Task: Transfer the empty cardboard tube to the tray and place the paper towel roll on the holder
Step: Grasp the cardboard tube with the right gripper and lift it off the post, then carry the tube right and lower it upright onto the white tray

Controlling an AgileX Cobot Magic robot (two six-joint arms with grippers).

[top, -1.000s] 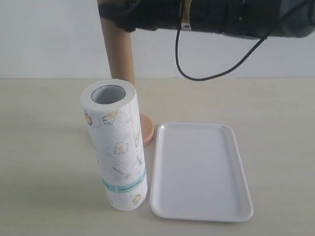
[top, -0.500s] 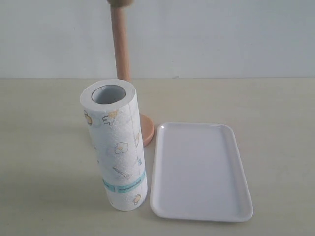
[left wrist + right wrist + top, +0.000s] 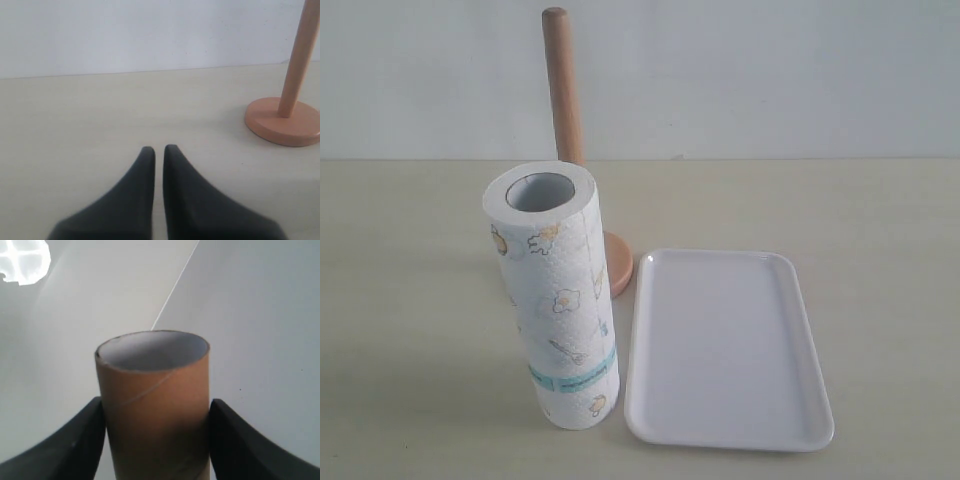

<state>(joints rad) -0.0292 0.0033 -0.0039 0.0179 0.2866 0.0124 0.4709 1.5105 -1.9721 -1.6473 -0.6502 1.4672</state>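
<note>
Gone from the exterior view is the right arm that a second ago reached across the top of the frame, and with it the plain brown hollow cardboard tube (image 3: 152, 385), which has come up off the pole.

That tube now shows only in the right wrist view. It is clamped across its body between the two dark fingers of the right gripper (image 3: 156, 410), which are spread about the tube's width and press on both sides. Only pale wall lies behind it, so I cannot tell how high it hangs or where it is relative to the tray.

The light wooden holder (image 3: 563, 100) stands bare, its round-topped pole upright on its disc base. Just in front of it stands the thick white printed paper towel roll (image 3: 558, 300), upright, core opening upward. The shallow white rectangular tray (image 3: 725, 345) lies just beside the roll, with nothing in it, on the pale beige table (image 3: 880, 250).

The left gripper (image 3: 159, 148) is held well above the table, away from the holder's base, its fingers almost together and holding nothing.

The step in hand looks like carrying the tube to the tray. Next the right arm should swing over the tray, lower, and release the tube without nudging the roll.
</note>
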